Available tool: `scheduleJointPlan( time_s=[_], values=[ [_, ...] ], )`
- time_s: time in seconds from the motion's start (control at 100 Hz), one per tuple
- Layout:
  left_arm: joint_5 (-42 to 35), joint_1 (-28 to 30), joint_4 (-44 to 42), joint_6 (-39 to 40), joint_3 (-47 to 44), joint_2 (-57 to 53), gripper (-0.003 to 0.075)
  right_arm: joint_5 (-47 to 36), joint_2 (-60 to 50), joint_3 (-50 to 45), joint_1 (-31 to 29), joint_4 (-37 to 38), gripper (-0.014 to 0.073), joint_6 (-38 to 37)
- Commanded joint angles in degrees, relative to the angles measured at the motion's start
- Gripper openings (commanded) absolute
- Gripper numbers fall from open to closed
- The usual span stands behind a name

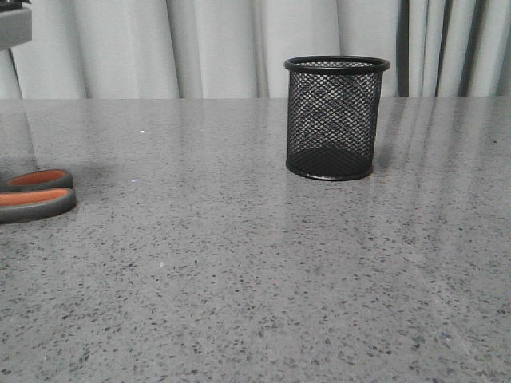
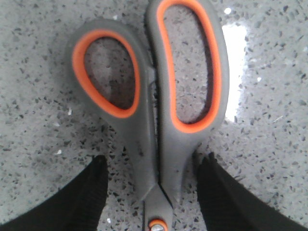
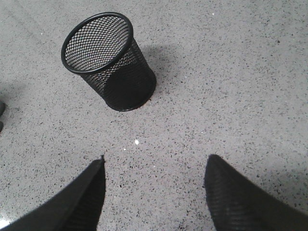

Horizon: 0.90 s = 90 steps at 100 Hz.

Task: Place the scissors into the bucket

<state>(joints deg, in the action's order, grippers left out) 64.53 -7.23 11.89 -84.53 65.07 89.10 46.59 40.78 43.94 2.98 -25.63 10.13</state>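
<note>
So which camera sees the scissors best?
The left wrist view. The scissors fill it: both orange-lined handle loops and the pivot show, with the open left gripper either side of the handles. The front view catches only the loops at its left edge. The right wrist view shows perhaps a dark sliver at its edge.

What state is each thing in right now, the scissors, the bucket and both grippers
scissors: closed, lying flat on the table, between the left fingers, not gripped.
bucket: upright, empty, standing apart from the scissors.
left gripper: open, straddling the scissors near the pivot.
right gripper: open, holding nothing, over bare table short of the bucket.
</note>
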Motion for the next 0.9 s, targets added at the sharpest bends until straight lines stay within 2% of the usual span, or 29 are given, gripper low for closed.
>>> scheduleJointPlan(
  time_s=[0.0,0.77,0.89],
  values=[
    [-0.3,-0.4,1.1,0.2,1.7,-0.9,0.0387,-3.1,0.2,2.0,-0.3,-0.8,0.0405,0.5],
    [1.4,-0.4,1.2,0.2,1.7,2.7,0.0386,-3.1,0.2,2.0,-0.3,-0.8,0.0405,0.5],
    [1.8,-0.4,1.2,0.2,1.7,2.7,0.0342,-3.1,0.2,2.0,-0.3,-0.8,0.0405,0.5]
  ],
)
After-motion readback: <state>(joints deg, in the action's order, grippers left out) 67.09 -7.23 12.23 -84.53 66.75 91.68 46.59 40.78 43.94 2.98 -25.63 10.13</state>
